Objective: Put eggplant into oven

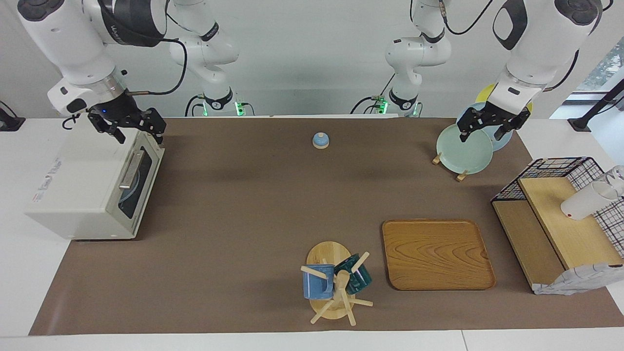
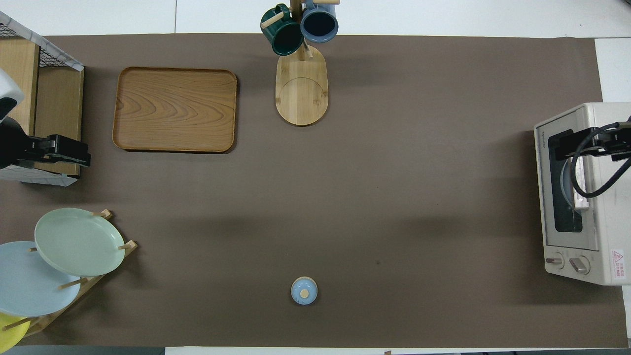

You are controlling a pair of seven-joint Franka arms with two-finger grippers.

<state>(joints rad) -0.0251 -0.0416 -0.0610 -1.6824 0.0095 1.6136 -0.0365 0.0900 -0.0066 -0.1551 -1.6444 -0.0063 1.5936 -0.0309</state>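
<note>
Two pincers, both raised. Right pincer (image 1: 127, 127) over oven (image 1: 83, 190) top front edge; fingers parted, holding nothing. Left pincer (image 1: 490, 127) near plate rack (image 1: 460, 173) at left-arm end of surface (image 1: 243, 195); fingers parted, holding nothing. Oven at right-arm end, door shut. Eggplant not visible in either view.

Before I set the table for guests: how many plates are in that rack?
3. All stand in the wooden rack at the left arm's end: a green plate farthest from the robots, a light blue plate next, a yellow plate nearest, mostly cut off. More may be hidden.
</note>
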